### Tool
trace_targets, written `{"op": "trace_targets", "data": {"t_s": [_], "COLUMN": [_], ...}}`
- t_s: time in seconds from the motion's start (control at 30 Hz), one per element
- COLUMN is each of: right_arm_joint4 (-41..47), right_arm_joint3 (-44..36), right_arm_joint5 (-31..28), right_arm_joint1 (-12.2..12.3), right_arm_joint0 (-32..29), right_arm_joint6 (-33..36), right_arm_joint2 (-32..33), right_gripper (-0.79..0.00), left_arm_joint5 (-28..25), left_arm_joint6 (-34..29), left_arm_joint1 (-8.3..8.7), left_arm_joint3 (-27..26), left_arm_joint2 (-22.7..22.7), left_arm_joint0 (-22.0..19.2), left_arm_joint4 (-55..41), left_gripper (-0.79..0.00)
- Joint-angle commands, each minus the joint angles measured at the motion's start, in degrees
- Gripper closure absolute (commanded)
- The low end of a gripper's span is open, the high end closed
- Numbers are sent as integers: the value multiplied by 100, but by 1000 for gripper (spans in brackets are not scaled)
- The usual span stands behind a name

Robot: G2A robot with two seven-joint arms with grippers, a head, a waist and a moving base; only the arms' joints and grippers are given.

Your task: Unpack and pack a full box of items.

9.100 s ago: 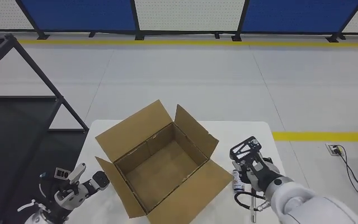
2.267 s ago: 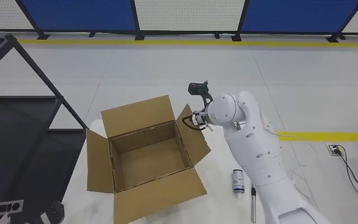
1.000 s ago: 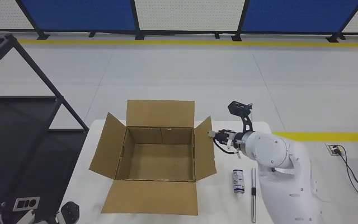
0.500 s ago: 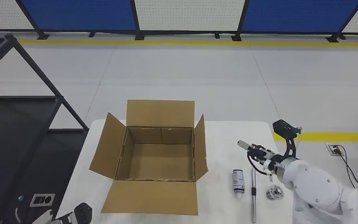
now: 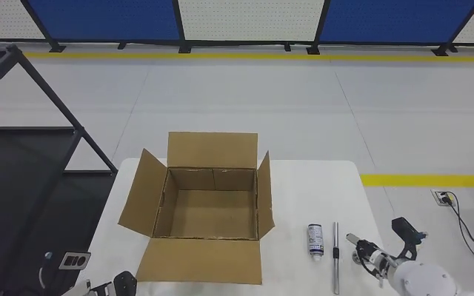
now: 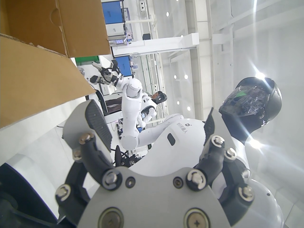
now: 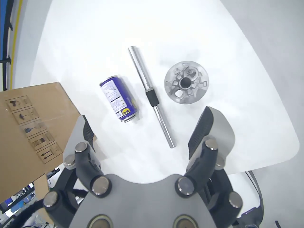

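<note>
An open, empty cardboard box (image 5: 211,213) sits mid-table with all its flaps spread; part of it also appears in the wrist views (image 7: 35,119) (image 6: 35,72). To its right lie a blue spray can (image 5: 316,241) (image 7: 118,102), a metal rod (image 5: 335,257) (image 7: 152,98) and, beyond the rod, a round metal disc (image 7: 186,82). My right gripper (image 7: 144,122) (image 5: 357,244) hangs open and empty above the disc, at the table's near right corner. My left gripper (image 6: 153,117) is open and empty, low beside the box's near left flap.
The white table (image 5: 311,185) has free surface behind the can and rod. A black metal rack (image 5: 44,148) stands to the left of the table. My left arm (image 5: 118,283) sits at the near left corner.
My right arm has drawn back from the box's right flap to the near right corner of the table. A metal disc now lies right of the rod. The box has turned square.
</note>
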Motion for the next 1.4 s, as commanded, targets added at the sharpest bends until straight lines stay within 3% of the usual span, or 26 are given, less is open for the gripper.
{"op": "trace_targets", "data": {"t_s": [0.0,0.33,0.37,0.4,0.43,0.5,0.53,0.57,0.83,1.07,1.2,1.37], "right_arm_joint4": [-114,-763,-801,-817,-850,-901,-920,-951,-1072,-1244,-1353,-1339], "right_arm_joint3": [222,1068,1116,1152,1183,1226,1234,1243,939,-373,-1166,-1537], "right_arm_joint5": [16,-9,-23,-38,-53,-70,-81,-79,-35,62,-75,-407], "right_arm_joint1": [11,22,19,13,8,-6,-15,-25,-118,-205,-223,-230], "right_arm_joint0": [98,578,613,639,654,673,678,677,613,641,977,1804], "right_arm_joint6": [-16,10,24,38,53,71,82,80,36,-62,75,236], "right_arm_joint2": [-58,-273,-259,-249,-244,-222,-219,-215,-142,-376,-830,-1640], "right_gripper": [-785,-785,-677,-357,-262,-163,-52,-6,0,0,0,0], "left_arm_joint5": [-24,-119,-124,-129,-133,-129,-125,-122,-101,-91,-116,-213], "left_arm_joint6": [11,86,94,104,108,116,110,107,112,80,47,50], "left_arm_joint1": [3,7,7,8,9,11,12,14,34,52,58,54], "left_arm_joint3": [-5,26,26,27,26,28,32,36,101,137,166,298], "left_arm_joint2": [-18,-61,-62,-62,-61,-54,-49,-46,-34,-53,-71,-170], "left_arm_joint0": [16,132,139,145,150,157,158,159,118,79,63,73], "left_arm_joint4": [-29,-180,-190,-197,-201,-221,-235,-241,-231,-271,-353,-588], "left_gripper": [-785,-785,-785,-785,-785,-785,-785,-785,-785,-785,-785,-785]}}
